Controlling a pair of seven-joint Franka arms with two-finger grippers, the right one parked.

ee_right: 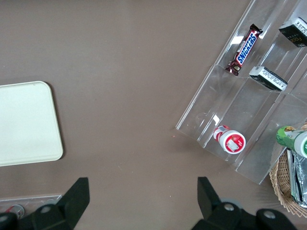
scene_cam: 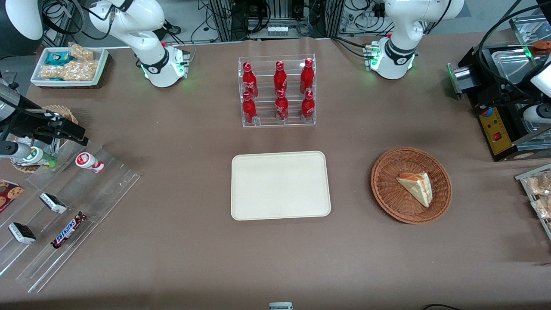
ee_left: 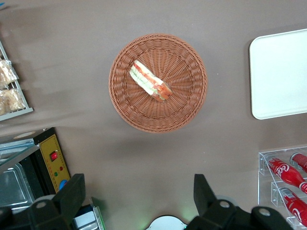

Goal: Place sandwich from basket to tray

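The sandwich (scene_cam: 416, 186), a pale wedge with orange-red and green layers, lies in the round reddish-brown basket (scene_cam: 387, 198). The cream tray (scene_cam: 280, 185) sits bare at mid-table, beside the basket toward the parked arm's end. In the left wrist view the sandwich (ee_left: 149, 81) rests in the basket (ee_left: 187, 105), with the tray's edge (ee_left: 278, 72) alongside. My left gripper (ee_left: 139, 184) hangs high above the table, farther from the front camera than the basket, near the black machine. Its fingers (ee_left: 76, 187) are spread wide and hold nothing.
A clear rack of red bottles (scene_cam: 277, 92) stands farther back than the tray. A black machine (scene_cam: 499, 125) and a rack of snack packs (scene_cam: 540, 193) sit at the working arm's end. A clear stepped display (scene_cam: 64, 215) with snacks and a white bin (scene_cam: 69, 64) are at the parked arm's end.
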